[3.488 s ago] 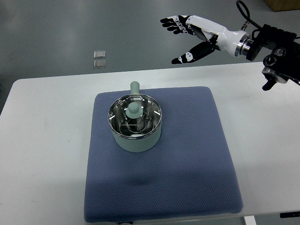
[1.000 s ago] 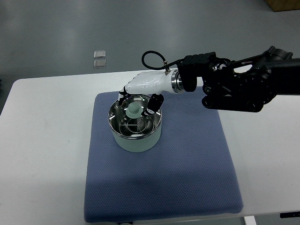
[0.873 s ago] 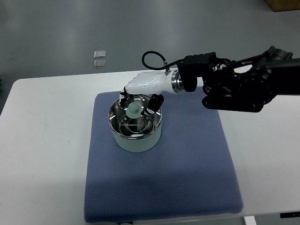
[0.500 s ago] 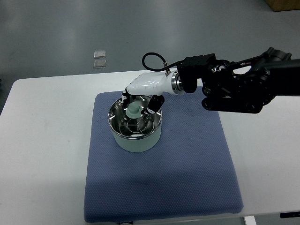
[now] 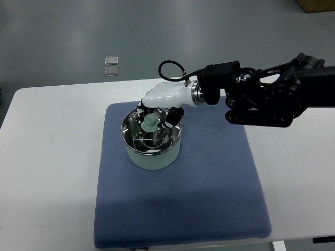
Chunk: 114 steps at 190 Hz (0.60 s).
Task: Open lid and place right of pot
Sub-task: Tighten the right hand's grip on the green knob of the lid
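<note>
A pale green pot [image 5: 152, 156] stands on the blue mat [image 5: 209, 178], left of the mat's middle. Its glass lid [image 5: 152, 137] with a steel rim lies on top, with a pale green knob [image 5: 150, 124] at its centre. My right hand [image 5: 155, 116] reaches in from the right and hovers over the lid, white back upward. Its dark fingers [image 5: 140, 111] curl down left of the knob and the thumb comes down on the right, closing around it. The pot's side handle is hidden under the hand. The left arm does not show.
The mat lies on a white table [image 5: 47, 157]. My bulky black right forearm [image 5: 261, 97] spans the mat's far right corner. Two small clear squares [image 5: 111, 65] lie on the grey floor beyond the table.
The right hand came in from the upper right and lowered onto the lid. In the last second its fingers drew slightly closer around the knob. The lid stays on the pot.
</note>
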Each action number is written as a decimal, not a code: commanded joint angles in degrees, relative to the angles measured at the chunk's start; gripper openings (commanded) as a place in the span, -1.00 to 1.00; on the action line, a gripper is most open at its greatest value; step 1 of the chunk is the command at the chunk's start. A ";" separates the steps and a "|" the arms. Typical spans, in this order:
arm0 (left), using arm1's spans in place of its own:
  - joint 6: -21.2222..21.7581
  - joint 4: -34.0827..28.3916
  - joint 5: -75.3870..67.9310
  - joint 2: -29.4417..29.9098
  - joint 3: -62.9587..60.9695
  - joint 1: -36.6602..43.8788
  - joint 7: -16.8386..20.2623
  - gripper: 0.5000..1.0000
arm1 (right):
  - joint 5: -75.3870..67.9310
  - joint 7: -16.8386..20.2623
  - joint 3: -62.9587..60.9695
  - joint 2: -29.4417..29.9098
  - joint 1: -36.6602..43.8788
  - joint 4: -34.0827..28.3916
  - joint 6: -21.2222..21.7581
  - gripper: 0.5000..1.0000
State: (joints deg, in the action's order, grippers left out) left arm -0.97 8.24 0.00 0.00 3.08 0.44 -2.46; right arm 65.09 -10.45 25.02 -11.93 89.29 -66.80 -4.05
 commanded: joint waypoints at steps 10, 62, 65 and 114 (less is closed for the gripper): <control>0.00 0.02 0.00 0.00 0.00 0.00 0.00 1.00 | 0.03 0.07 0.03 0.15 0.09 0.18 -0.09 -0.41; 0.00 0.02 0.00 0.00 0.00 0.00 0.00 1.00 | -0.06 0.16 0.03 0.24 0.27 0.35 0.00 -0.55; 0.00 -0.06 0.00 0.00 0.00 0.00 0.00 1.00 | -0.06 0.16 0.03 0.24 0.27 0.35 -0.09 -0.58; 0.00 -0.06 0.00 0.00 0.00 0.00 0.00 1.00 | -0.06 0.07 0.03 0.59 0.44 0.35 0.71 -0.57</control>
State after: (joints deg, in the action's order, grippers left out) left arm -0.97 8.25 0.00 0.00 3.08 0.44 -2.46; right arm 65.04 -10.32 25.05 -11.43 89.71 -66.44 -3.79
